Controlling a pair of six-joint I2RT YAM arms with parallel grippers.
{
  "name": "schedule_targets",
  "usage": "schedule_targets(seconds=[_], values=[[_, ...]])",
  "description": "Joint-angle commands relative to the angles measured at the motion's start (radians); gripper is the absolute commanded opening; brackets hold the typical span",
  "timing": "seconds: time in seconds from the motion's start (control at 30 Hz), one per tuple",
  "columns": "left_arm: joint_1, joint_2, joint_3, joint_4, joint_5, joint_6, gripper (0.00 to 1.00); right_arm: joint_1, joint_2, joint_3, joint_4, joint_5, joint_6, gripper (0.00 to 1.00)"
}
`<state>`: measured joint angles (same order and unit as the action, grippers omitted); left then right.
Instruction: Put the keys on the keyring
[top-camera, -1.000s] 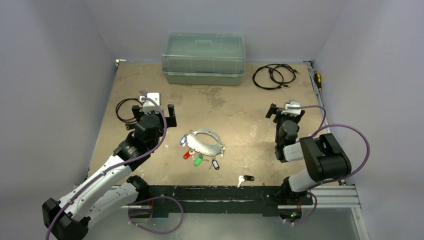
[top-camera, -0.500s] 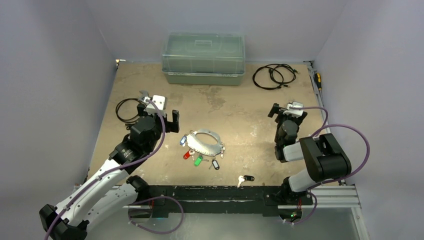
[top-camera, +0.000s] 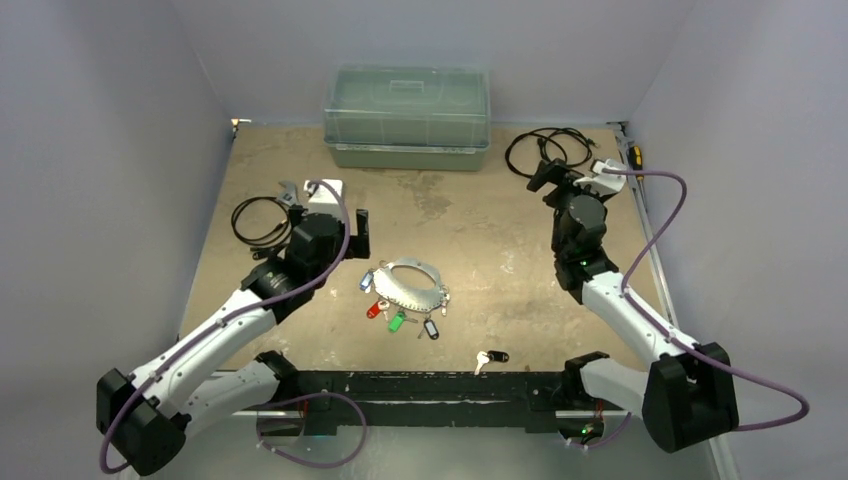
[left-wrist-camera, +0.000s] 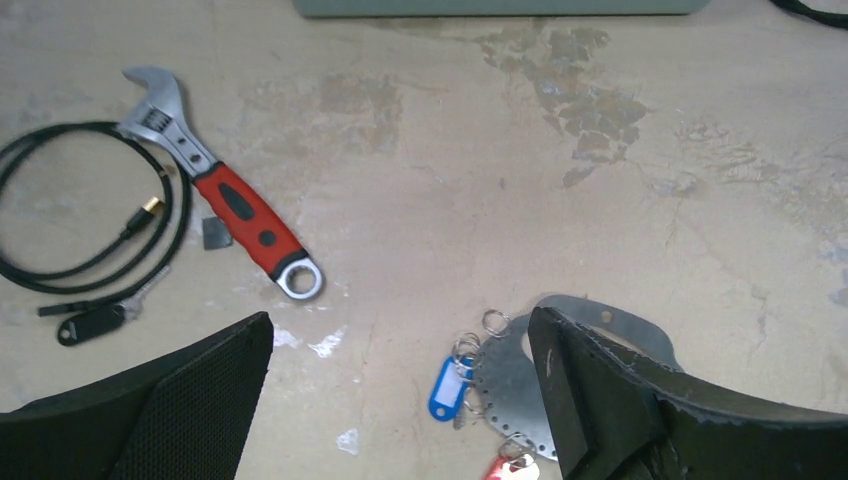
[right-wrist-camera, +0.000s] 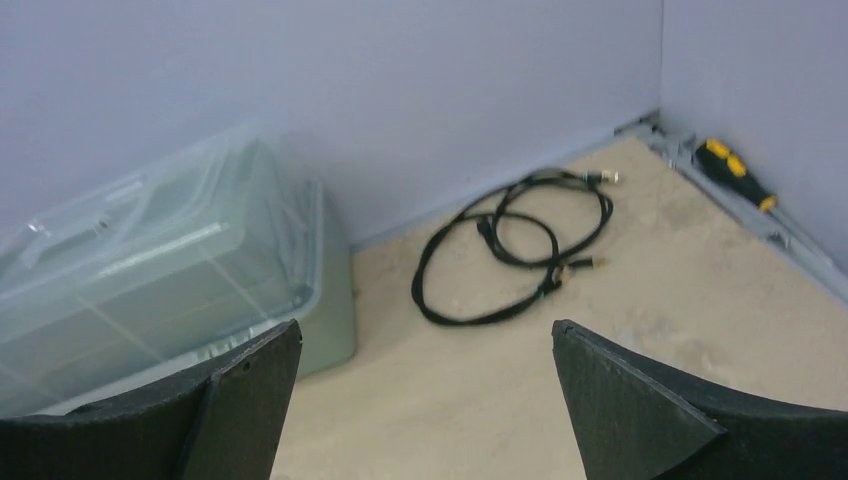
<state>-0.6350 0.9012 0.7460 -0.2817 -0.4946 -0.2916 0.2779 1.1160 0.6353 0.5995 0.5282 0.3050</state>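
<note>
Keyring (left-wrist-camera: 505, 372) lies flat on the table (top-camera: 470, 235) below and to the right of the left gripper (left-wrist-camera: 400, 320), which is spread wide and holds nothing. One finger hides part of the ring. A blue-tagged key (left-wrist-camera: 446, 385) and a red-tagged key (left-wrist-camera: 512, 468) sit at its rim. A black-tagged key (top-camera: 490, 357) lies apart, nearer the arm bases. The right gripper (right-wrist-camera: 425, 325), also wide open and empty, is well away from the ring, facing a black cable coil (right-wrist-camera: 510, 245). The clear-lidded box (top-camera: 407, 115) stands by the far wall; its contents cannot be made out.
</note>
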Motion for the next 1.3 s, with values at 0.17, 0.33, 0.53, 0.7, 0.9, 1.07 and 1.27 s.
schedule_targets(seconds=[0.17, 0.33, 0.53, 0.7, 0.9, 1.07, 1.27], values=[[0.005, 0.118, 0.007, 0.022, 0.042, -0.377, 0.96, 0.008, 0.021, -0.019, -0.282, -0.136, 0.184, 0.99], [0.005, 0.272, 0.081, 0.036, 0.113, -0.462, 0.86, 0.009, 0.033, 0.006, -0.325, -0.183, 0.157, 0.99], [0.005, 0.367, 0.068, 0.12, 0.13, -0.609, 0.7, 0.009, 0.028, -0.023, -0.282, -0.275, 0.158, 0.99], [0.005, 0.429, 0.051, 0.18, 0.116, -0.637, 0.57, 0.024, 0.021, -0.026, -0.273, -0.288, 0.153, 0.99], [0.014, 0.507, 0.046, 0.196, 0.121, -0.636, 0.48, 0.024, 0.036, -0.021, -0.274, -0.313, 0.149, 0.99], [0.027, 0.577, 0.043, 0.215, 0.163, -0.64, 0.43, 0.024, 0.059, -0.013, -0.275, -0.327, 0.151, 0.99], [0.033, 0.627, 0.028, 0.22, 0.164, -0.658, 0.42, 0.024, 0.058, -0.014, -0.271, -0.33, 0.149, 0.99]])
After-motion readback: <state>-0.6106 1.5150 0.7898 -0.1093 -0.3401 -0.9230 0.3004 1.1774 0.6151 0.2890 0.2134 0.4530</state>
